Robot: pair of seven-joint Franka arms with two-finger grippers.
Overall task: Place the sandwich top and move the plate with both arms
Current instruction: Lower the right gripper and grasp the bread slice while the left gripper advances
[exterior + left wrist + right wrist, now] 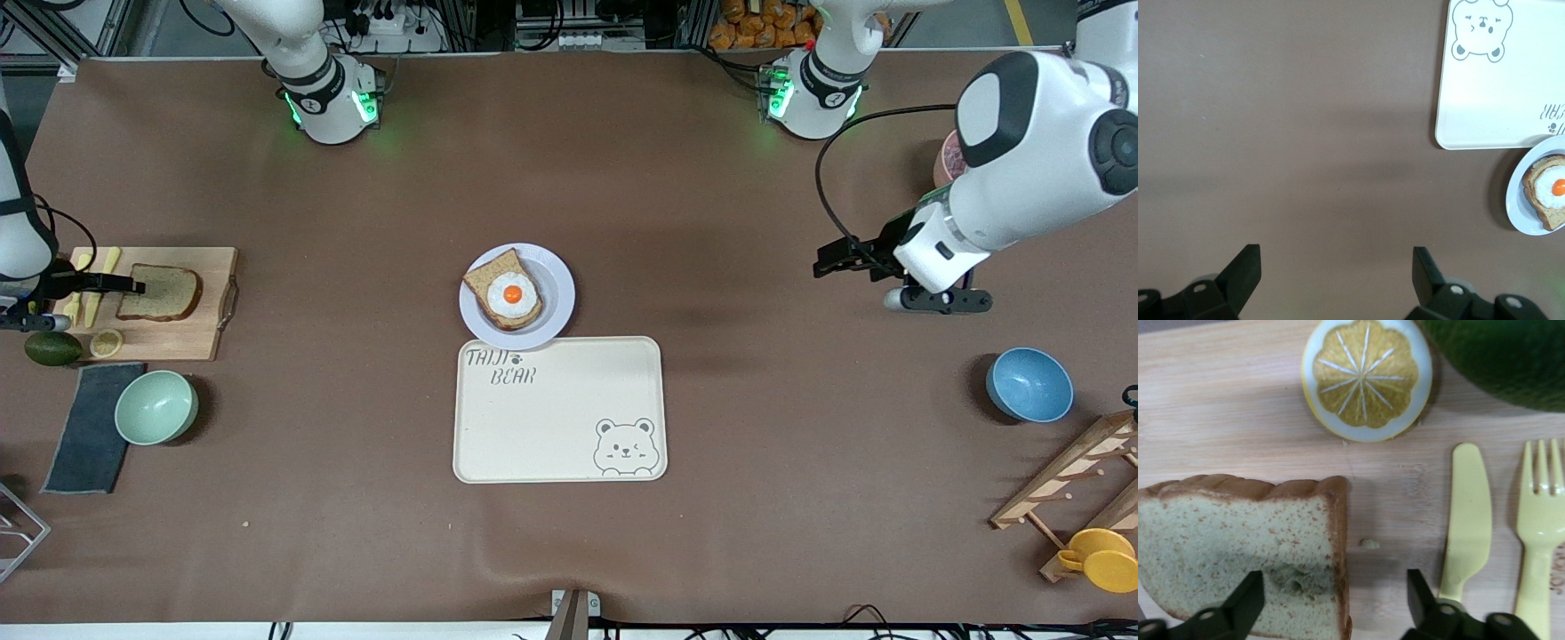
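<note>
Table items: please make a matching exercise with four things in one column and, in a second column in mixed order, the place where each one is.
Things:
1. sandwich top
2. bread slice with fried egg
3. plate
4. mint bowl

Places:
A. beside the dark cloth, toward the right arm's end of the table
B. on the wooden cutting board
C. touching the edge of the bear tray that lies farther from the front camera
D. on the plate

Pairs: 1-B, 2-D, 3-C, 4-A
</note>
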